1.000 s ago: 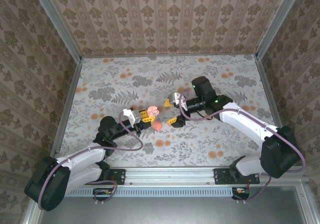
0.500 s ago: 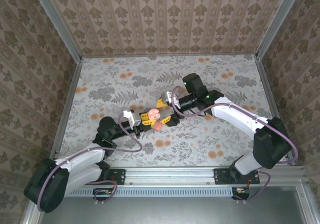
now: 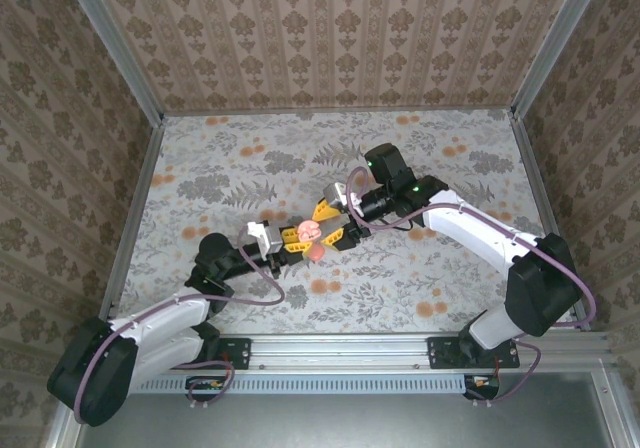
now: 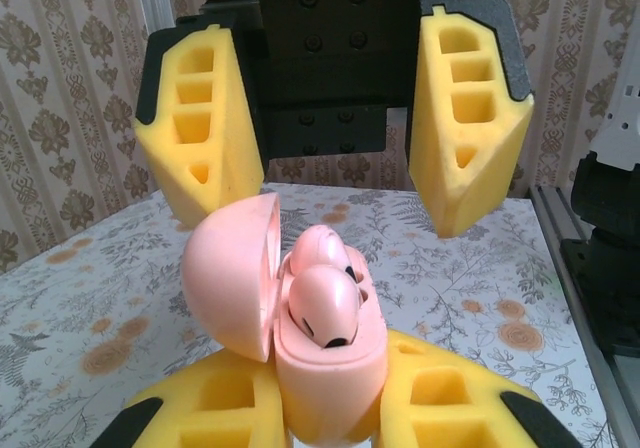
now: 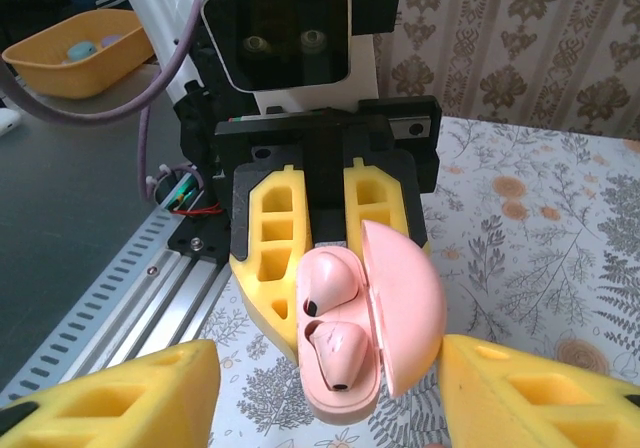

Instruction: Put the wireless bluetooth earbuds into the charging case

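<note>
Left end effector (image 3: 303, 236) is clamped tight on the charging case (image 4: 330, 388). The case's long axis runs out along the fingers, open mouth toward the right end effector (image 4: 330, 193) (jaws apart, flanking it, not touching). Both earbuds (image 4: 322, 303) sit inside, lid (image 4: 235, 273) hinged aside, above the desk (image 3: 420, 278).

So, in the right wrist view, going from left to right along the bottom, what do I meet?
Yellow finger pad → charging case holding the earbuds → its open lid → second yellow finger pad.
</note>
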Action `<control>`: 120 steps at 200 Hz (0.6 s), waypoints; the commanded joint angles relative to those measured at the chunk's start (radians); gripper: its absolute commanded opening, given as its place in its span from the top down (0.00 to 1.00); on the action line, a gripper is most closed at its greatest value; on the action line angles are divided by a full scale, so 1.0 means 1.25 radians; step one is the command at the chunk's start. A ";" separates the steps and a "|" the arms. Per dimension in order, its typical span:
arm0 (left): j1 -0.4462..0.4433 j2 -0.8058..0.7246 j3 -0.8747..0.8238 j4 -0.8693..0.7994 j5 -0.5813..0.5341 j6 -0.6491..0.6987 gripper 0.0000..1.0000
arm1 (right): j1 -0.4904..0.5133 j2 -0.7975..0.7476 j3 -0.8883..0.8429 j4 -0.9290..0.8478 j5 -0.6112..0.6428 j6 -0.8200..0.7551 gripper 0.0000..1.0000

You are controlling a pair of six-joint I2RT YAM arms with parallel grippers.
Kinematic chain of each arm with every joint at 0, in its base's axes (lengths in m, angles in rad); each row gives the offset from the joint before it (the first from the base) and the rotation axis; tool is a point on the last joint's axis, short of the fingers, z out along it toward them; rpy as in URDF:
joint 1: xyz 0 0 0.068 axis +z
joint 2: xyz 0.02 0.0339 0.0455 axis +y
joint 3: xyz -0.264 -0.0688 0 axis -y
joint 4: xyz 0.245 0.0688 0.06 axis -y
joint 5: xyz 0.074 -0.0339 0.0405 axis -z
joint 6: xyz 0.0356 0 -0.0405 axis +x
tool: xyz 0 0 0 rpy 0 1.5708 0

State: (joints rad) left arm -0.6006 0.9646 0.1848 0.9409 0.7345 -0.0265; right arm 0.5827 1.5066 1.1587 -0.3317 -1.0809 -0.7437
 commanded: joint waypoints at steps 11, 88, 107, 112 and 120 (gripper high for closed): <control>0.004 -0.019 0.015 -0.001 -0.023 0.011 0.94 | 0.006 -0.049 -0.014 -0.053 -0.044 -0.045 0.45; 0.001 -0.051 0.014 -0.023 -0.010 0.005 0.94 | -0.021 -0.127 -0.132 0.190 0.089 0.093 0.47; 0.000 -0.053 0.014 -0.024 -0.011 0.010 0.94 | -0.018 -0.115 -0.121 0.216 0.098 0.108 0.48; 0.000 -0.054 0.016 -0.025 -0.012 0.013 0.94 | -0.016 -0.111 -0.119 0.221 0.100 0.109 0.48; 0.000 -0.051 0.019 -0.026 -0.011 0.017 0.94 | -0.014 -0.108 -0.113 0.221 0.103 0.107 0.48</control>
State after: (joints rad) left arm -0.6003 0.9154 0.1848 0.9054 0.7086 -0.0261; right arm 0.5602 1.3590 1.0046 -0.1394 -0.9901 -0.6472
